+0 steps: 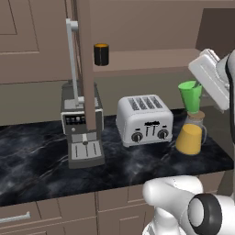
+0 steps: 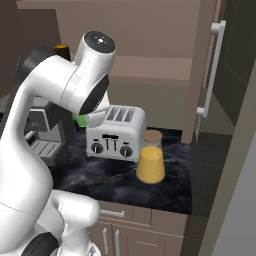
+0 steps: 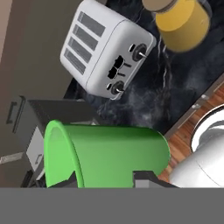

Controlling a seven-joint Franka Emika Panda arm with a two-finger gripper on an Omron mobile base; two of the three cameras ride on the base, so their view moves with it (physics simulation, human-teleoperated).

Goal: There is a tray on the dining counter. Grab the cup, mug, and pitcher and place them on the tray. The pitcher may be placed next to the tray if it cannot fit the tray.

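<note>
Left base view
- cup (image 1: 191,95): held in the air at the right, above the pitcher (image 1: 190,136) and clear of the desk (image 1: 41,160); lifted, I judge, so it can be carried to the tray.
- pitcher: stands on the desk, just right of the toaster (image 1: 144,120).
- mug (image 1: 101,54): on the far shelf (image 1: 147,60) above the desk, upright, apart from everything else.
- coffee machine (image 1: 81,126): left of the toaster, on the desk.

Right base view
- pitcher (image 2: 150,162): near the desk's front edge, right of the toaster (image 2: 116,133).
- cup (image 2: 81,119): a green sliver behind the arm's elbow.

Hand view
- tool (image 3: 109,181): fingers closed on the cup (image 3: 105,157), which lies across the frame with its mouth to the left.
- toaster (image 3: 105,48) and pitcher (image 3: 181,19): below on the desk, well apart from the cup.
</note>
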